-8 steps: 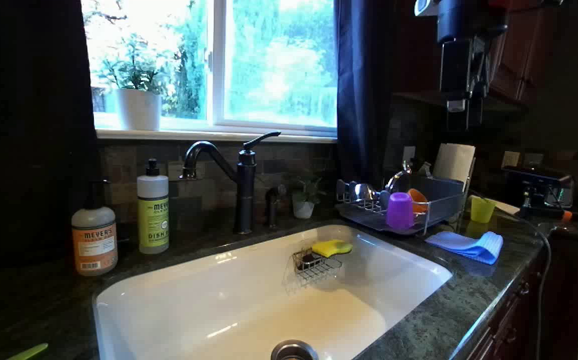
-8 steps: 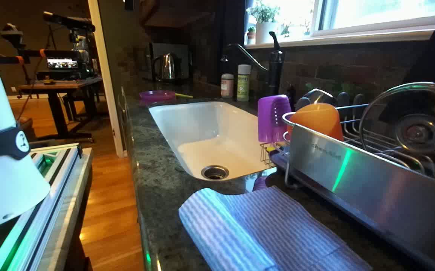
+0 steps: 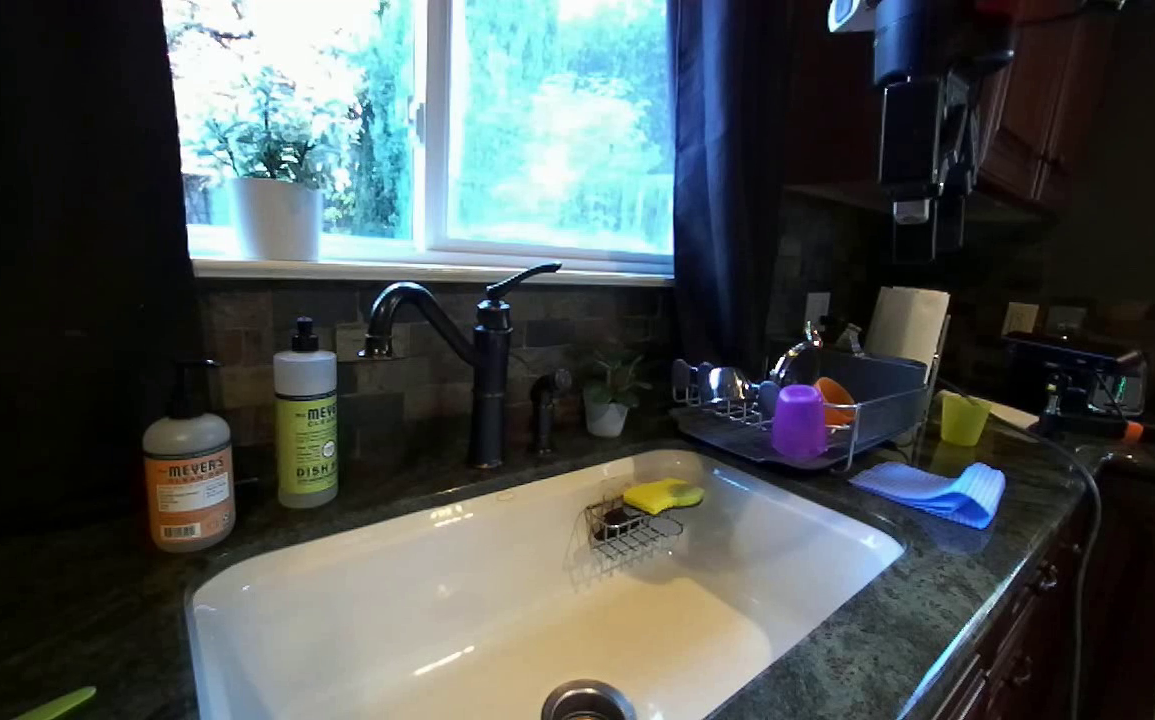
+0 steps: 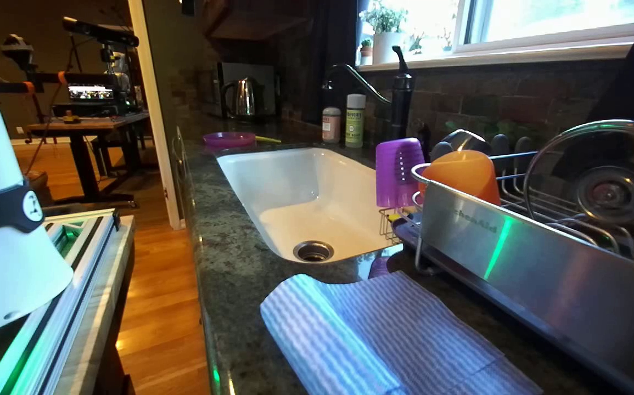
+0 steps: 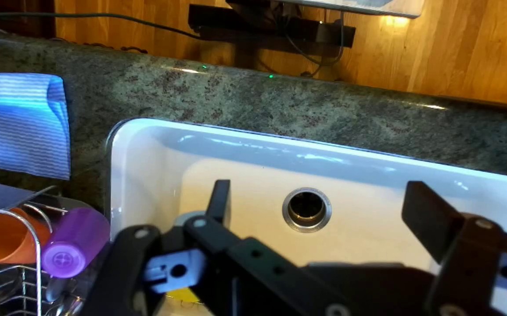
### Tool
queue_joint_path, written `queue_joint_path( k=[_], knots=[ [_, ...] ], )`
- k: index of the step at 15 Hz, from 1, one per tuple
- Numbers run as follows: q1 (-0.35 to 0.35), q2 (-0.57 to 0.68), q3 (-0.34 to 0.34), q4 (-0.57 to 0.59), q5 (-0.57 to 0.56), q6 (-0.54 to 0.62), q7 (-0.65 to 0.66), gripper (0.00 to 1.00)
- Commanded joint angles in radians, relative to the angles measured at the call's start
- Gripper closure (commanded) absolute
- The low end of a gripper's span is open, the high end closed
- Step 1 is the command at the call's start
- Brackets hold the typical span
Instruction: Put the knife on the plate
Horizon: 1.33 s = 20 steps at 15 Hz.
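Observation:
A pink-purple plate [image 4: 229, 140] lies on the counter beyond the far end of the sink in an exterior view. A thin yellow-green handle, seemingly the knife [image 4: 268, 139], lies just right of the plate, beside it. One end of the knife [image 3: 59, 703] also shows at the bottom left corner in an exterior view; the plate is out of view there. My gripper [image 5: 317, 193] is open and empty above the white sink in the wrist view. It also hangs high at the upper right [image 3: 929, 230] in an exterior view, far from knife and plate. The wrist view shows neither.
The white sink [image 3: 387, 600] has a wire caddy with a yellow sponge [image 3: 662, 495]. The faucet [image 3: 490, 390] and soap bottles [image 3: 306, 430] stand behind it. A dish rack [image 4: 514, 263] with purple and orange cups and a blue cloth [image 4: 382, 329] sit at one end.

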Motion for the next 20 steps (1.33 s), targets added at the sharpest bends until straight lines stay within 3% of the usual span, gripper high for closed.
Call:
queue_joint_path(
  k=[1,5,7,10,14,15,16,20],
  knots=[
    [0.003,0.033,-0.005,0.016,0.016,0.052,0.012,0.00],
    [-0.006,0.269,0.028,0.147,0.087,0.280,0.058,0.00],
    [-0.003,0.375,0.045,0.220,0.131,0.334,0.038,0.00],
    [0.018,0.564,0.095,0.374,0.136,0.340,0.050,0.00],
    [0.115,0.804,0.125,0.605,0.037,0.292,0.064,0.00],
    [0.136,0.834,0.120,0.647,0.018,0.268,0.033,0.00],
    [0.130,0.731,0.090,0.522,0.063,0.337,0.035,0.00],
    [0.164,0.831,0.089,0.630,0.032,0.303,0.032,0.00]
  ],
)
